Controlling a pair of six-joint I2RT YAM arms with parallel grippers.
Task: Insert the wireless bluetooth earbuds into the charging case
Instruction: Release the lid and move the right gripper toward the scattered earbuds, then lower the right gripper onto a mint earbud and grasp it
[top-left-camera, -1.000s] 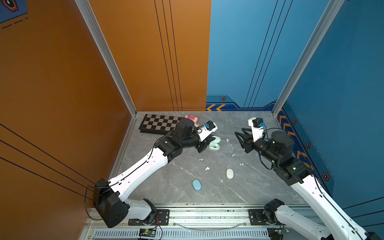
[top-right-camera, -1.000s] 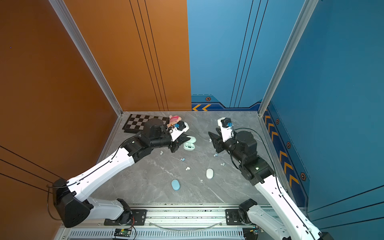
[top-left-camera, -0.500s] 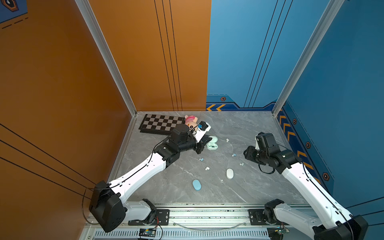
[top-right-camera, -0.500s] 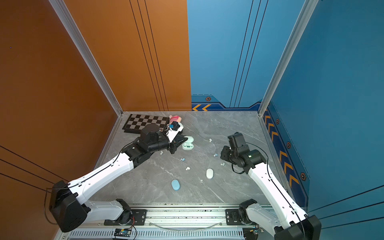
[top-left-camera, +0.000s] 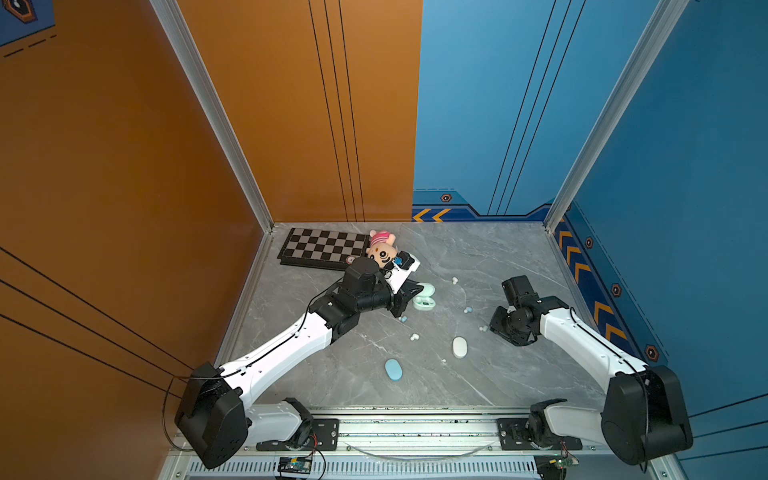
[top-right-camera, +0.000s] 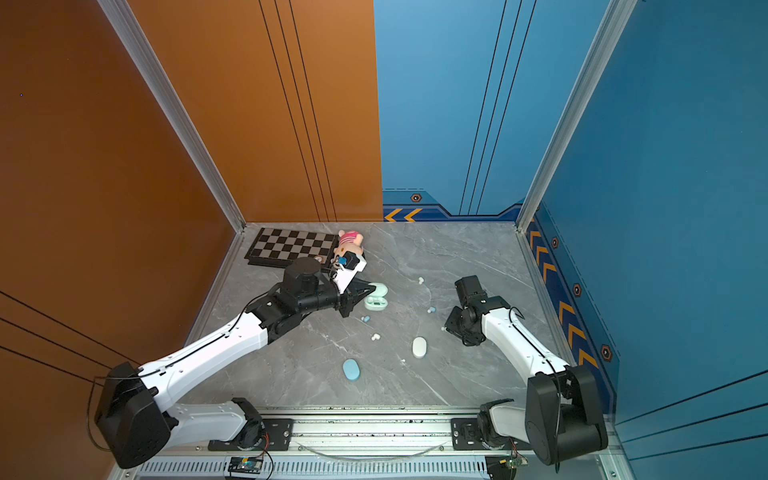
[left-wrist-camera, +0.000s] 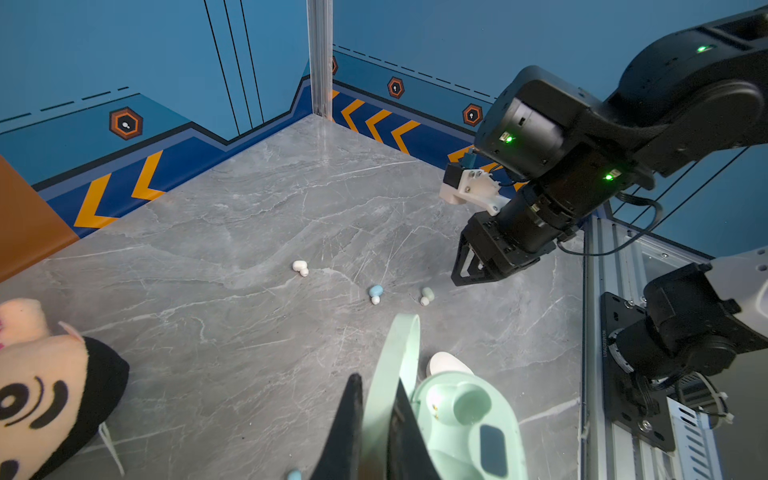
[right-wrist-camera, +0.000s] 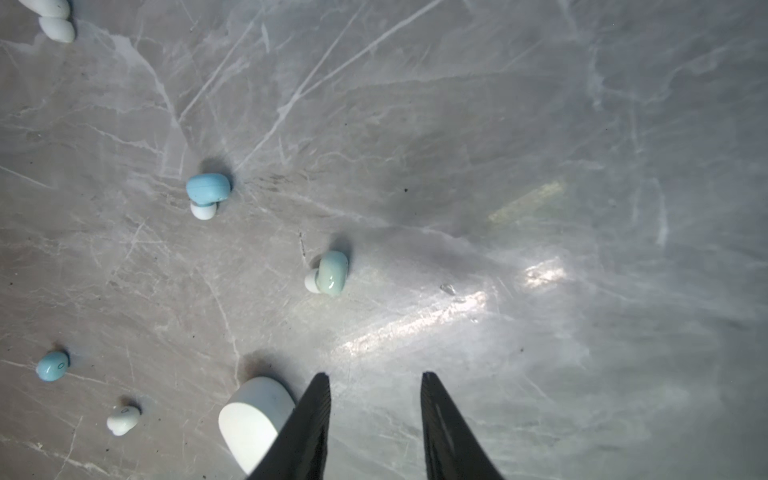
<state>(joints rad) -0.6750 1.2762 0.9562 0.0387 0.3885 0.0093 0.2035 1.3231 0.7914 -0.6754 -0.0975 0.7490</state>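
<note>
An open mint charging case (top-left-camera: 424, 301) (top-right-camera: 376, 300) hangs above the grey floor. My left gripper (left-wrist-camera: 377, 380) (top-left-camera: 409, 297) is shut on its raised lid (left-wrist-camera: 392, 365); the case's base (left-wrist-camera: 465, 419) shows empty wells. Loose earbuds lie scattered: white (top-left-camera: 454, 280), blue (top-left-camera: 468, 309), mint (top-left-camera: 482, 328), blue (top-left-camera: 402, 319), white (top-left-camera: 414, 337). My right gripper (right-wrist-camera: 376, 378) (left-wrist-camera: 469, 274) is open and empty, pointing down just short of the mint earbud (right-wrist-camera: 330, 272) (left-wrist-camera: 427, 295). A blue earbud (right-wrist-camera: 208, 189) lies further off.
A shut white case (top-left-camera: 459, 347) (right-wrist-camera: 253, 415) lies beside my right gripper's finger. A shut blue case (top-left-camera: 393, 369) is nearer the front rail. A chessboard (top-left-camera: 322, 247) and a plush toy (top-left-camera: 382, 249) sit at the back left, behind my left arm.
My right arm has swung down from a raised pose to just above the floor by the mint earbud, its jaws narrowing. My left arm has shifted slightly, still holding the lid.
</note>
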